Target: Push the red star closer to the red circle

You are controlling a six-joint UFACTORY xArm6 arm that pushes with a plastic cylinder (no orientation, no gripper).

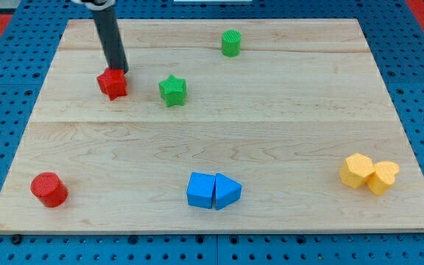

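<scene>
Two blue plastic blocks sit nearest to us, at the near edge of the wooden board point(285, 132). One is a blue cube point(200, 190) and the other is a blue triangle block point(227, 192). They touch each other, side by side.

Over on the near left we see the red round plastic block point(48, 189), the red circle. It stands alone near the board's corner.

On the near right we see two yellow plastic blocks. One is a yellow six-sided block point(357, 170) and the other is a yellow heart block point(383, 177). They touch too.

Far from us, on the left, is the red plastic star point(112, 83). It is well apart from the red circle, which lies almost straight toward us from it.

We have no claw, so nothing opens or grabs. We only have a dark rod. My tip point(118, 71) comes down right at the far edge of the red star and seems to touch it.

Just to the right of the red star is a green plastic star point(172, 90). They are near but do not touch. Farther back and to the right stands a green round block point(231, 43).
</scene>
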